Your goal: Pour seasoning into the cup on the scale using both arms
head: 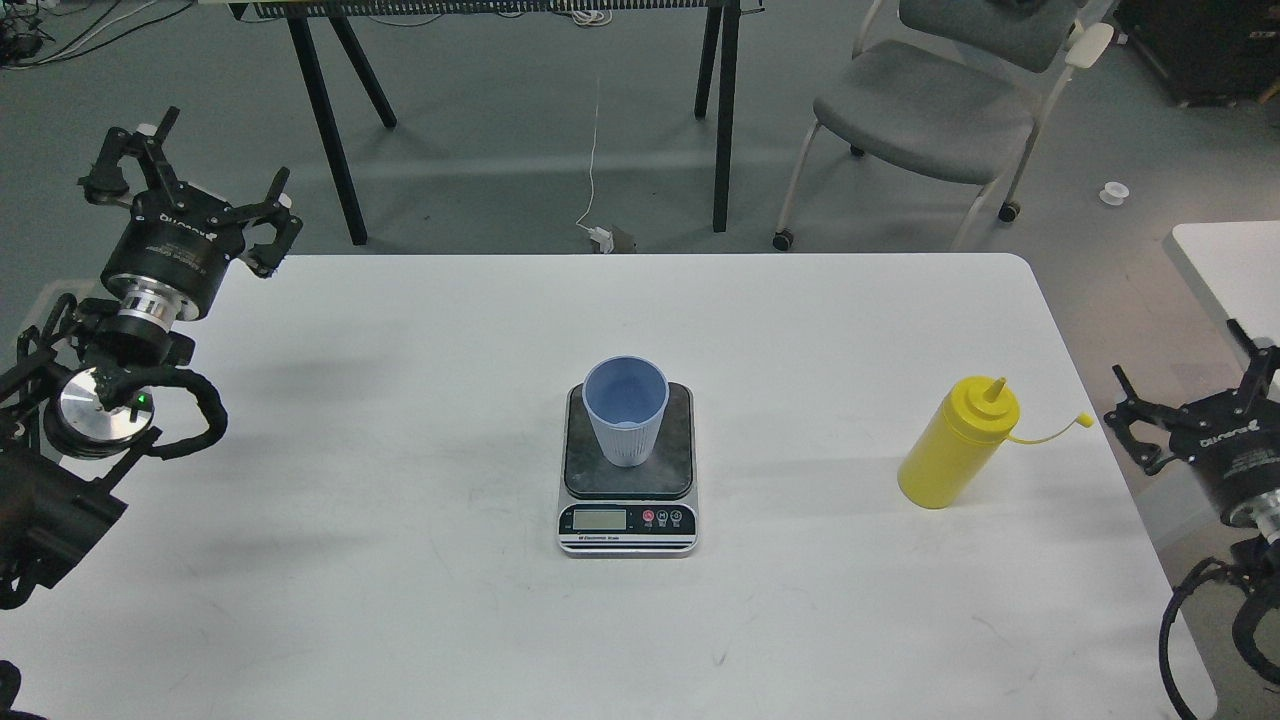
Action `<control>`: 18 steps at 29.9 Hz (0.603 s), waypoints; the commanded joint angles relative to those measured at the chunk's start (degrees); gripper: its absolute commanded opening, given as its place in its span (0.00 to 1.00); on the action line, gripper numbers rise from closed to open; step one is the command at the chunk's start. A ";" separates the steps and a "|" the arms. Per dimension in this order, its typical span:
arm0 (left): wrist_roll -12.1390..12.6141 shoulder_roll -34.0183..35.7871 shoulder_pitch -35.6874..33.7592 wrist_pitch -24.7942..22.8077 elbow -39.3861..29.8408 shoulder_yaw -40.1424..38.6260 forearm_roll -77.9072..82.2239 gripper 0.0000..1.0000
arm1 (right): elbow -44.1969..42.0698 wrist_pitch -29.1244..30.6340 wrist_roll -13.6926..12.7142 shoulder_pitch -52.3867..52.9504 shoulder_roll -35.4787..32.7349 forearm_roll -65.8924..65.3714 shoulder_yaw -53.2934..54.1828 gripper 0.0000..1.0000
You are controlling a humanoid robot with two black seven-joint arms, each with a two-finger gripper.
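The light-blue cup (626, 410) stands upright on the dark plate of the scale (627, 505) at the middle of the white table (400, 500). The yellow seasoning bottle (955, 446) stands upright near the table's right edge, its cap strap pointing right. My right gripper (1190, 375) is open and empty, off the table's right edge, to the right of the bottle and apart from it. My left gripper (190, 165) is open and empty above the table's far left corner.
A grey chair (930, 110) and black trestle legs (330, 130) stand on the floor behind the table. A second white table (1225, 270) is at the far right. A white cable (595, 140) lies on the floor.
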 commanded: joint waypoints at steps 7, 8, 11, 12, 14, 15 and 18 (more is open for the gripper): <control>0.18 -1.38 0.06 -0.17 0.67 -1.62 -0.44 1.00 | -26.84 0.00 -5.14 26.74 7.08 -1.16 -7.13 1.00; 0.18 -1.29 0.06 -0.26 0.67 -1.62 -0.44 1.00 | -29.13 0.00 -5.14 28.42 8.40 -1.16 -7.22 1.00; 0.18 -1.12 0.06 -0.39 0.76 -1.63 -0.44 1.00 | -32.32 0.00 -5.14 31.33 11.22 -1.25 -7.40 1.00; 0.18 -1.12 0.06 -0.39 0.84 -1.62 -0.44 1.00 | -32.06 0.00 -5.14 31.43 11.48 -1.25 -7.40 1.00; 0.00 -1.12 0.06 -0.39 1.11 -1.62 -0.44 1.00 | -31.71 0.00 -5.14 31.51 11.57 -1.34 -7.92 1.00; -0.09 -1.12 0.06 -0.39 1.11 -1.62 -0.44 1.00 | -31.71 0.00 -5.06 31.78 11.75 -1.34 -8.44 1.00; -0.26 -1.12 0.06 -0.17 1.11 -1.62 -0.35 1.00 | -31.71 0.00 -4.97 32.31 11.75 -1.34 -8.98 1.00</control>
